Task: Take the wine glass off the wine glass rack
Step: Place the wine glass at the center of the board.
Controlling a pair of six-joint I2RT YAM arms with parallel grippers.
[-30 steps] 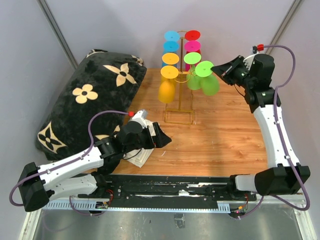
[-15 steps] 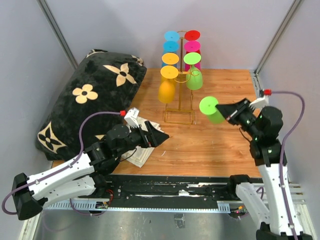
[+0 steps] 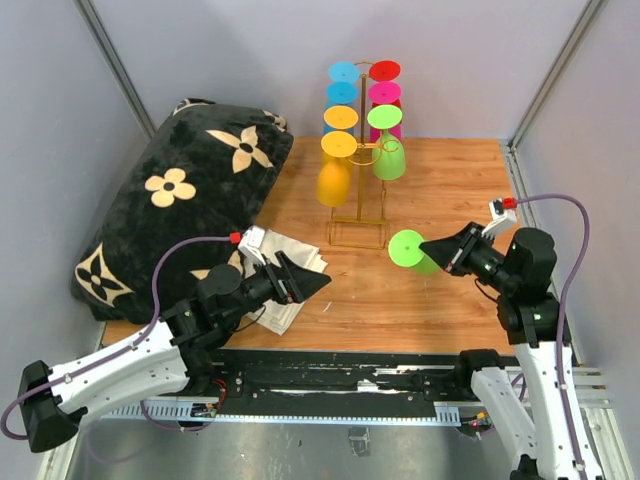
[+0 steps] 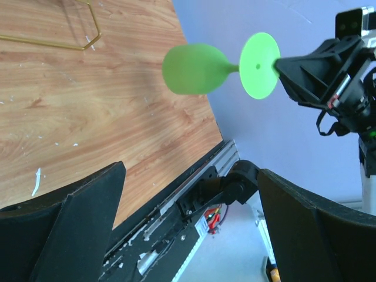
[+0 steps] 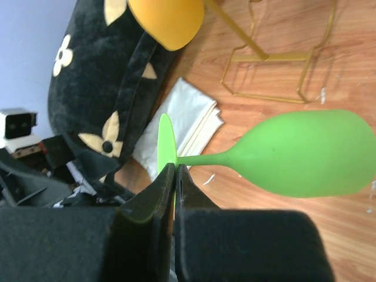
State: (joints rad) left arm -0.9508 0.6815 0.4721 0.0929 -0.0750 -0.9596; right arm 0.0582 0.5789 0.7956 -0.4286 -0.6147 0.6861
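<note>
wine glass [image 3: 411, 250] right of rack [image 3: 360, 205], pillow [image 3: 165, 205] left

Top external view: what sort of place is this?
Probably a lab test cell: plain grey panel walls close around a wooden table, with an aluminium mounting rail at its near edge.

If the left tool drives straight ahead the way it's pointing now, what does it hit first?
Probably the green wine glass, held upside down by the right tool; the open left tool points roughly at it. Depth is unclear, so it may pass just under the bowl.
</note>
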